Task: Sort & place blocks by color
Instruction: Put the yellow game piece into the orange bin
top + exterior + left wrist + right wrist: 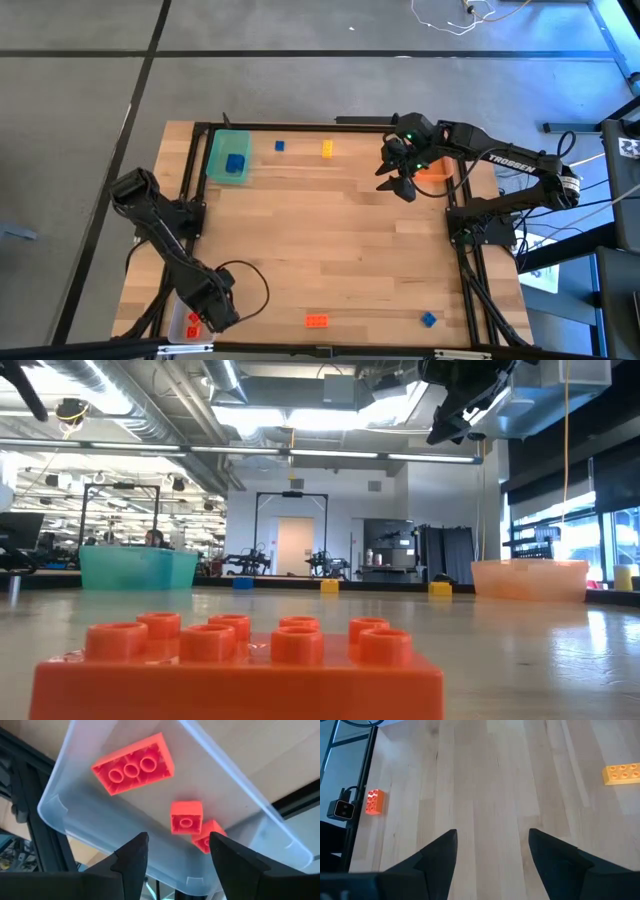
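Red-orange bricks already in clear tray point(65, 795), left gripper point(177, 851) above it, fingers apart, empty.
Risk: dipping lower could nudge the three red-orange blocks point(186, 817) or clip the tray wall. Right gripper point(492, 847) hangs open over bare wood; yellow block point(621, 773), red-orange block point(316, 321) and blue blocks point(428, 319) still loose.

Robotics lab, exposed ceiling ducts point(150, 415), strip lights point(300, 420), equipment racks point(290, 530) behind the table

Red blocks point(134, 764) in clear tray, blue, yellow, red-orange scattered
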`<state>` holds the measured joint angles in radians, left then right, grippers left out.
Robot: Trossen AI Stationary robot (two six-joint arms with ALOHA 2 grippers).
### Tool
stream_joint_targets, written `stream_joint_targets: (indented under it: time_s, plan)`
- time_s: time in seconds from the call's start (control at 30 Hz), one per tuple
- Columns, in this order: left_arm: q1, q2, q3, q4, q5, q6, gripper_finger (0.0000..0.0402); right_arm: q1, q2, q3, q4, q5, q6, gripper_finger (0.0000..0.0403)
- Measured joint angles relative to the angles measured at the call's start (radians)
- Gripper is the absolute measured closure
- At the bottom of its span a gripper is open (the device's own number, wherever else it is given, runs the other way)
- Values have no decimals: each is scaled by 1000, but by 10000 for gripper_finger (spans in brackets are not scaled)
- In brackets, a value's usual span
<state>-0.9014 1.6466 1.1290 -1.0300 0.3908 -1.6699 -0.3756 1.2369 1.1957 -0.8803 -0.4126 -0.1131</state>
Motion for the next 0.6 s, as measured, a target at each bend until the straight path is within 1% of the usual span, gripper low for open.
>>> stream_joint_targets:
  time_s: [0.1,0.17,0.33,0.47,0.53,0.6]
  plan:
    - [0,-2,0,-1,-4,-11,199,0,0,0,0,0,4,157]
    - [6,-16,0,-5,-27,-51,198,0,0,0,0,0,4,157]
    - [44,-108,2,-31,-151,-157,198,0,0,0,0,0,7,157]
    - [114,-189,2,-79,-250,-209,197,0,0,0,0,5,94,157]
    - [165,-219,2,-95,-316,-212,196,0,0,0,2,58,184,157]
    - [222,-248,2,-102,-395,-192,196,0,0,0,14,162,307,157]
